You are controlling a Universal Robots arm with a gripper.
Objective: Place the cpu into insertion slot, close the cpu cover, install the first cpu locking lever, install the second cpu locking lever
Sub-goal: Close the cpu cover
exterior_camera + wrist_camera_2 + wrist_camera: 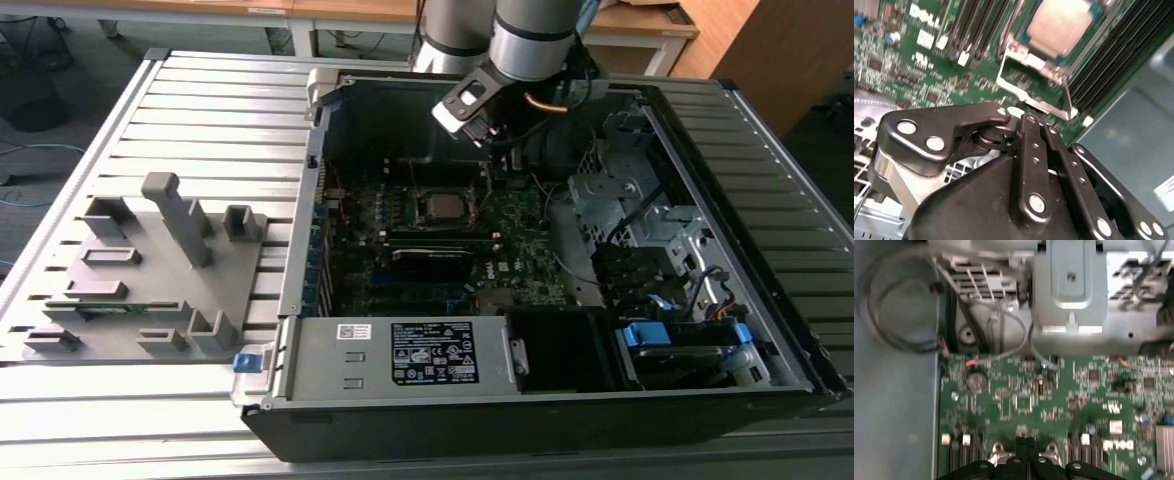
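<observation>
Danger was a slip: the claw (pixel 1040 124), pinched shut and empty, hung near the cpu cover (pixel 1026 59), cpu (pixel 1059 25) seated in the insertion slot (pixel 420 208). A glancing nudge could gouge the motherboard (pixel 929 60).

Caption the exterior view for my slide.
Robot arm reaches into an open computer case, its gripper above the motherboard near the seated cpu.

Ribbed grey metal table (pixel 200 110), wooden desks (pixel 347 10) behind, grey floor (pixel 74 90)
</observation>
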